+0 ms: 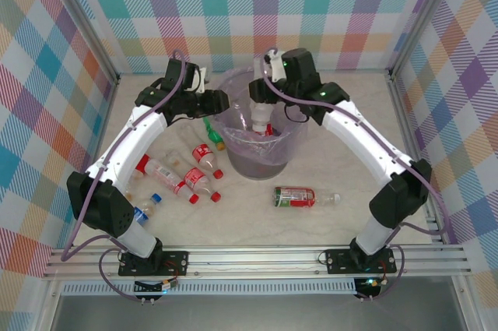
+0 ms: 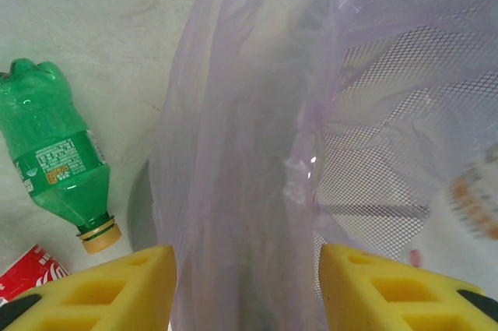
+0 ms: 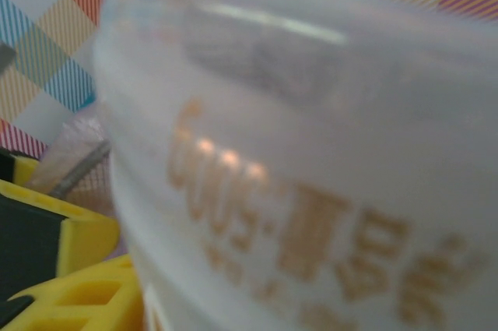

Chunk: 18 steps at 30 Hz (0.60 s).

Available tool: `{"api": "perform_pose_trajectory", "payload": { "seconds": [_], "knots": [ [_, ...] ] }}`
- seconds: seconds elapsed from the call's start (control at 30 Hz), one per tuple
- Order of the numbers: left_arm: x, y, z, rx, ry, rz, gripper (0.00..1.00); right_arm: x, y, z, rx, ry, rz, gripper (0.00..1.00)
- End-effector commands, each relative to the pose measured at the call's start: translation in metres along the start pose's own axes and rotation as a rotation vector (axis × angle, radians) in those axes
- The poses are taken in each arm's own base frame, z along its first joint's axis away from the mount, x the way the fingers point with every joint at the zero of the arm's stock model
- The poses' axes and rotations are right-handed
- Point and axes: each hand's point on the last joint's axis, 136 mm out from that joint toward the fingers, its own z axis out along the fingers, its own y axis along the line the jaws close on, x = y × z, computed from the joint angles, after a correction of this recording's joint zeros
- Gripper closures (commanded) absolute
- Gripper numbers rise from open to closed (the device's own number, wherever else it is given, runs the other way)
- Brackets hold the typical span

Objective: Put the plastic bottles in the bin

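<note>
Near edge: clear red-labelled plastic bottle [image 1: 294, 196] lies flat on tabletop, long axis along that edge, neck apparently toward right edge. Looks empty: light, crushable, slick, so grab across the label. Farther left: red-capped bottles [image 1: 191, 179], green bottle [image 2: 54, 152] beside round grey lilac-bagged bin [image 1: 268, 161]. There left hand [image 2: 245, 292] straddles bagged rim, clamp unclear. Over bin, right hand [image 1: 264, 91] with clear orange-lettered bottle [image 1: 261, 117] upright; still gripped.
</note>
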Motion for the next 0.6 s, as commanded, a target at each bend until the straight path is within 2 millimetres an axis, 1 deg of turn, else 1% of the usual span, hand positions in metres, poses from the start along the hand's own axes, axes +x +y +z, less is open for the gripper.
{"api": "perform_pose_trajectory", "payload": {
  "seconds": [0.0,0.07,0.2,0.27,0.4,0.47,0.57],
  "knots": [
    [-0.008,-0.004,-0.009,-0.004,-0.026,0.011,0.49,0.001,0.002,0.004,0.001,-0.015,-0.033,0.45],
    [-0.010,-0.004,-0.009,-0.003,-0.036,0.016,0.49,0.009,0.000,0.009,0.001,0.005,-0.030,0.43],
    [-0.011,-0.005,-0.007,0.003,-0.035,0.020,0.49,0.005,0.002,0.008,-0.001,0.002,-0.031,0.38],
    [-0.012,-0.006,-0.007,0.004,-0.038,0.028,0.49,0.003,0.002,0.006,0.001,0.003,-0.034,0.32],
    [-0.013,-0.006,-0.006,0.004,-0.044,0.044,0.49,0.003,0.003,0.002,0.004,0.016,-0.034,0.14],
    [-0.013,-0.007,-0.005,0.010,-0.043,0.048,0.49,-0.001,0.005,-0.004,0.002,0.014,-0.029,0.06],
    [-0.012,-0.007,-0.005,0.014,-0.043,0.057,0.49,-0.011,0.014,-0.019,-0.022,0.006,-0.016,0.02]
  ]
}}
